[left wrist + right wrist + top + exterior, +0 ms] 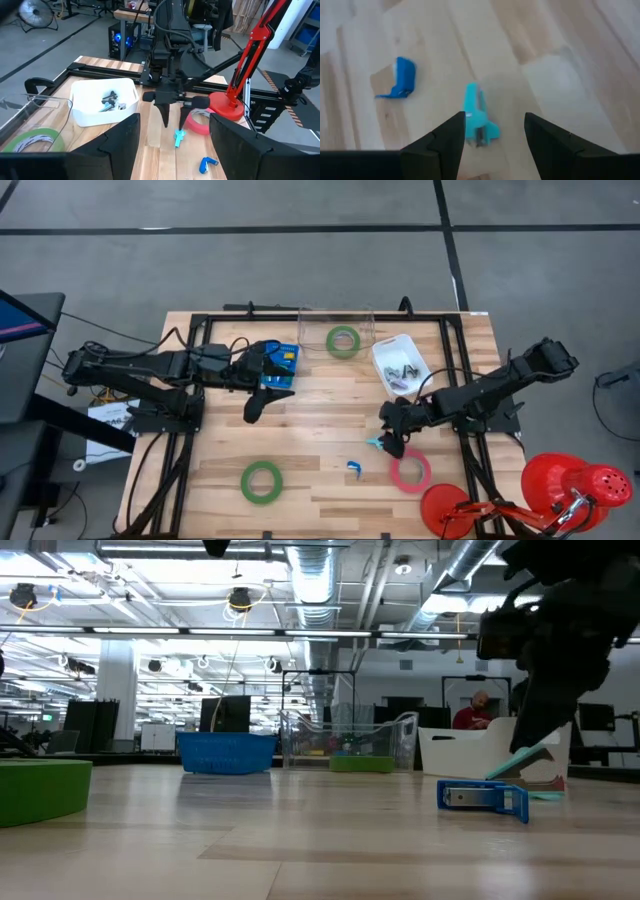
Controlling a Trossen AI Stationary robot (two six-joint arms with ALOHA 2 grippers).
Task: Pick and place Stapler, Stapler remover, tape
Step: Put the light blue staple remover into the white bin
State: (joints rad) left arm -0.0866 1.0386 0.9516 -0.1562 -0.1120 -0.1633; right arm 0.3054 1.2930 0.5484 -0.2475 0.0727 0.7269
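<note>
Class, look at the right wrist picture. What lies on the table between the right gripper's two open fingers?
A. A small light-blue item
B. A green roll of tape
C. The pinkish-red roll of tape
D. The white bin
A: in the right wrist view the right gripper stands open with the small light-blue item lying on the wooden table between its fingers; a darker blue item lies off to one side.

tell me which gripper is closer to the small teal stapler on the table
Right. The right gripper hangs open just above the teal stapler; the left gripper, also open, is far across the table near the blue basket.
</note>
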